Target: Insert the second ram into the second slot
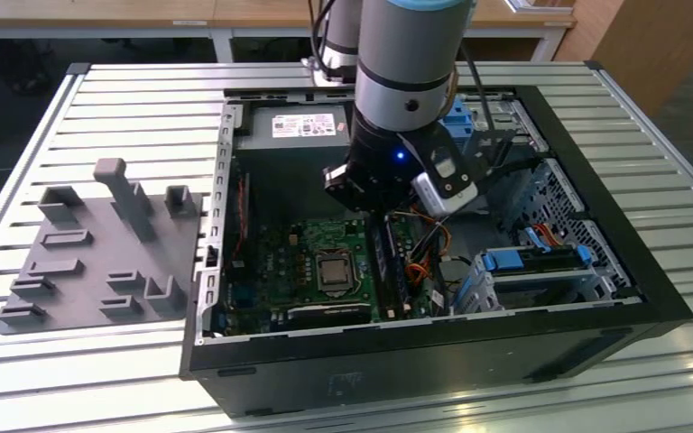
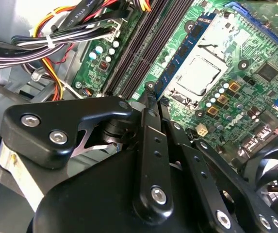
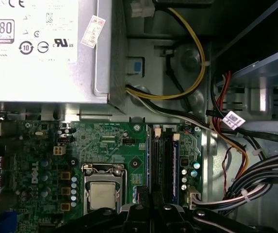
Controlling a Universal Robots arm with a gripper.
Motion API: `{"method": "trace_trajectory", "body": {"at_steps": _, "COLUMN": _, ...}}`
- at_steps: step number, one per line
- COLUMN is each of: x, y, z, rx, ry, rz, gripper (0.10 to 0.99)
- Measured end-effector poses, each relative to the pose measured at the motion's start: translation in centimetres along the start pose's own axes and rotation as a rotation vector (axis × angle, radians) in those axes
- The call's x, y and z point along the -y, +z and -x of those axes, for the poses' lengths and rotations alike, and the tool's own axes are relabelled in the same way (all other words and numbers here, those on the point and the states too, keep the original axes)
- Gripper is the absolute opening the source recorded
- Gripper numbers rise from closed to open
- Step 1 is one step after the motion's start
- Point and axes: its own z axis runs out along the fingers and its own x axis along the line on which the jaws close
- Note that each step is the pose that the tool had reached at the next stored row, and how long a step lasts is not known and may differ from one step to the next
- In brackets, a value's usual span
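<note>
The second ram (image 2: 185,48) is a thin blue stick with dark chips, standing on edge along the memory slot closest to the CPU socket (image 2: 197,73) on the green motherboard. In the first wrist view it is a narrow blue line (image 3: 149,160) running to my fingers. My gripper (image 2: 153,97) has its black fingers drawn close together by the stick's near end. From the exterior view the gripper (image 1: 377,209) hangs inside the open computer case, above the slots (image 1: 385,266). I cannot tell how deep the stick sits in the slot.
The power supply (image 3: 41,48) sits beyond the board's far edge. Bundled cables (image 3: 236,184) crowd the side of the slots away from the CPU. A drive cage (image 1: 540,262) fills the case at the exterior view's right. A grey holder (image 1: 94,253) lies outside the case, left.
</note>
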Motion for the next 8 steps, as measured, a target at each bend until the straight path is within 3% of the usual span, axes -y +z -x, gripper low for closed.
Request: {"method": "trace_trajectory", "body": {"at_steps": 8, "x": 0.02, "y": 0.52, "z": 0.00, "rx": -0.0001, "ry": 0.000, "rz": 0.000, "gripper": 0.137}}
